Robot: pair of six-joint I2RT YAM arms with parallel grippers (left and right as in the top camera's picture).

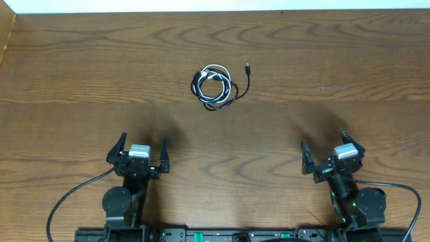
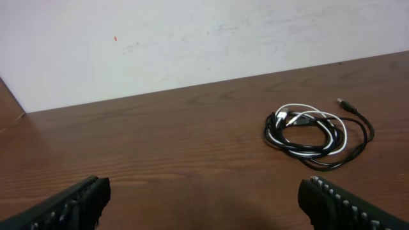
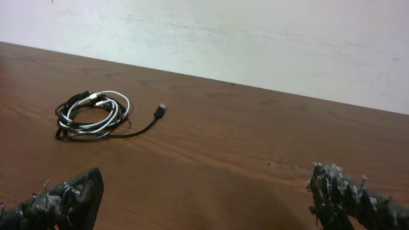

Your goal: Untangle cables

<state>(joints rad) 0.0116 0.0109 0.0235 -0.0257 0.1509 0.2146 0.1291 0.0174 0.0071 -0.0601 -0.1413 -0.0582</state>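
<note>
Cables (image 1: 215,86) lie coiled together on the table (image 1: 336,54), well ahead of both sets of fingers and touched by neither. The left gripper (image 1: 143,139) and the right gripper (image 1: 322,138) both stand spread wide, holding nothing. The coil sits forward and right of the left fingers, forward and left of the right ones. The white cable (image 1: 209,68) loops through the black cable (image 1: 248,82) in a roughly round bundle with no clear long axis. One black tail leaves on the side nearer the right fingers, its plug (image 1: 248,67) pointing away from them.
</note>
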